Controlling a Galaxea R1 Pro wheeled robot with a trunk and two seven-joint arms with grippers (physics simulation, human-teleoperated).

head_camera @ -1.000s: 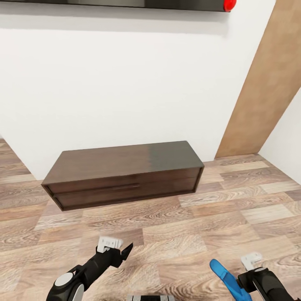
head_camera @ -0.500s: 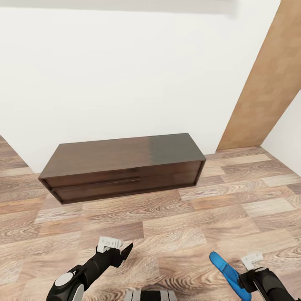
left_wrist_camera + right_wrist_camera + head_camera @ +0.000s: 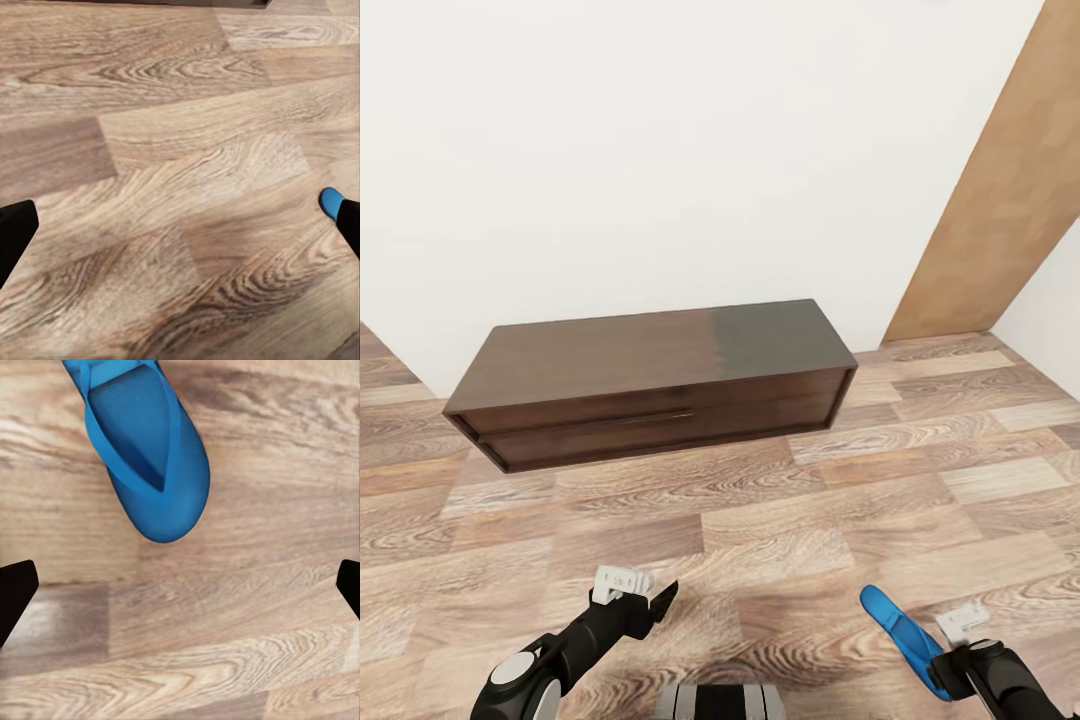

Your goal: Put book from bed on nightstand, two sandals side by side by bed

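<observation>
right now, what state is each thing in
cabinet: drawers shut
left gripper: open, holding nothing
right gripper: open or shut unclear
sandal: flat on the floor by the right gripper, not held

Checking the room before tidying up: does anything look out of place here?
Yes. A single blue sandal lies on the bare wooden floor just ahead of the open right gripper, out in the room in front of the low dark drawer cabinet. Footwear loose mid-floor looks misplaced. The cabinet itself looks intact and closed.
</observation>
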